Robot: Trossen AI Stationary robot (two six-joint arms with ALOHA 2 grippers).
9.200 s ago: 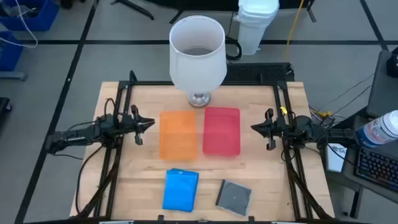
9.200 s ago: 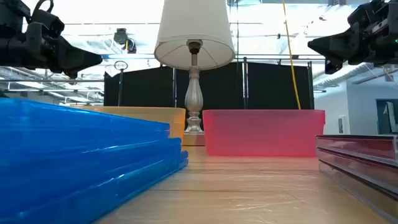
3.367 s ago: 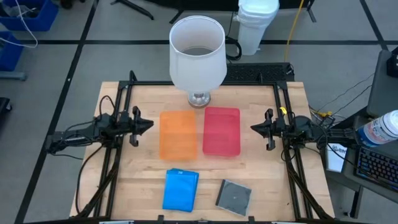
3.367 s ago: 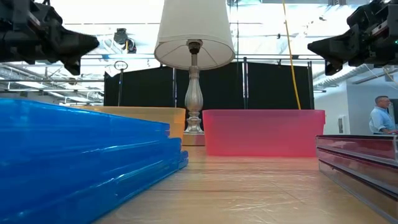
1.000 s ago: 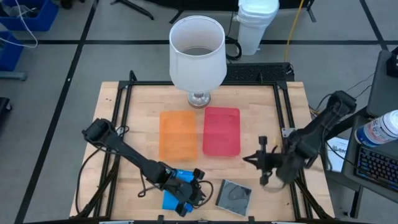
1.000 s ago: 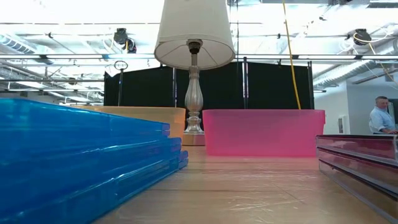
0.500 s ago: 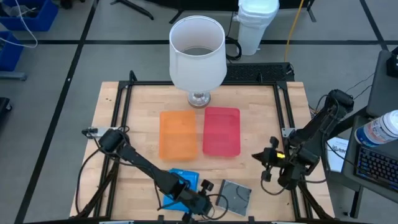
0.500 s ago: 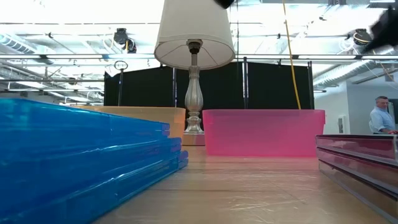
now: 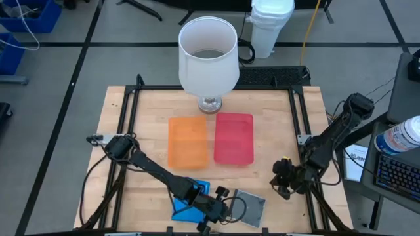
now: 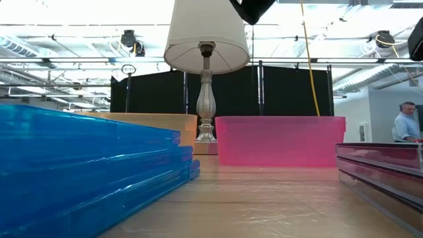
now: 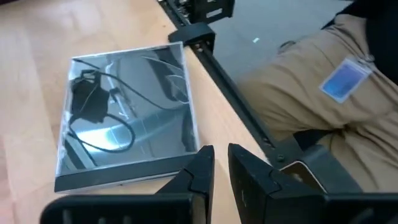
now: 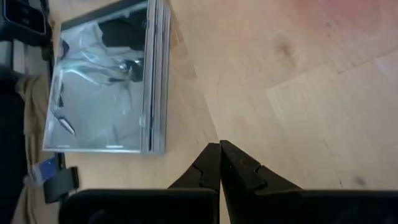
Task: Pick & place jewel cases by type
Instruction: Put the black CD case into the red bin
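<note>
Left tool (image 9: pixel 222 204) reaches low over the worktop's (image 9: pixel 275 118) front edge, between the blue cases (image 9: pixel 186 204) and the grey cases (image 9: pixel 252 206); its fingers (image 11: pixel 198 169) stand a narrow gap apart, holding nothing, just short of the grey stack's edge. Right tool (image 9: pixel 283 185) hangs just right of the grey cases, fingers (image 12: pixel 208 162) pressed together, empty. Blue stack sits at front left, partly under the left arm; grey stack front centre-right. Orange tray (image 9: pixel 188 141) and red tray (image 9: pixel 233 137) lie side by side mid-worktop, lamp (image 9: pixel 208 56) behind them. Low view shows a person (image 10: pixel 402 123) far off at right.
</note>
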